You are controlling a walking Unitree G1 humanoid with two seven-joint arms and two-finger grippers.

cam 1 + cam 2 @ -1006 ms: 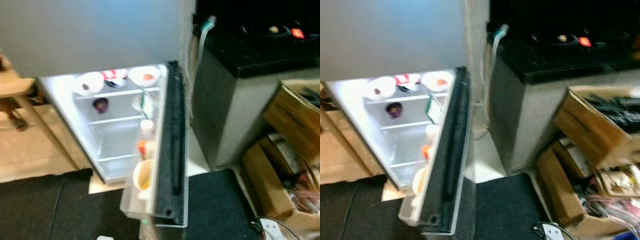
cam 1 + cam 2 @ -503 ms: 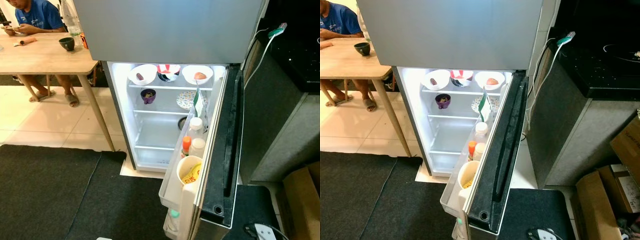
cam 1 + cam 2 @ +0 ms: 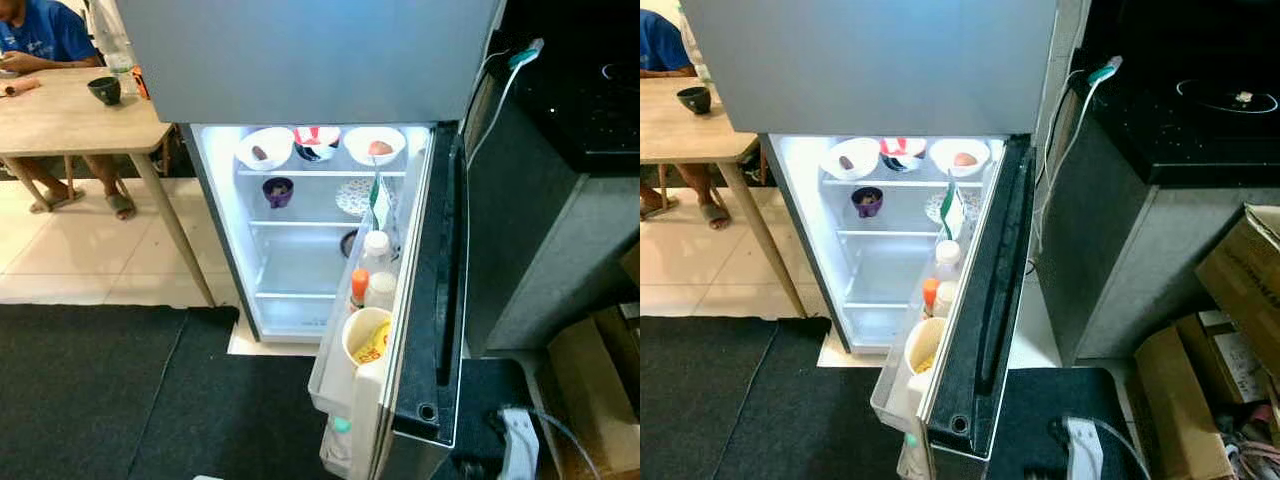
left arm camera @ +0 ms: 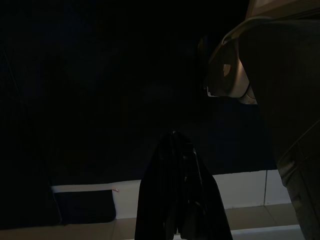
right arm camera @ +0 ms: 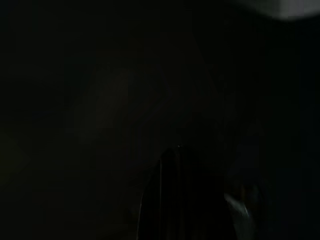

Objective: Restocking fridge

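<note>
The fridge (image 3: 300, 60) stands open with its door (image 3: 440, 300) swung out to the right, three bowls (image 3: 265, 148) lined up on the lit top shelf and a purple cup (image 3: 277, 190) one shelf down. Door rack's got a white bottle (image 3: 375, 250) and a yellow-lined tub (image 3: 367, 338). Left hand (image 4: 177, 200) hangs over the dark mat with fingers pressed together; right hand (image 5: 175, 200) is too dark, can't tell.
</note>
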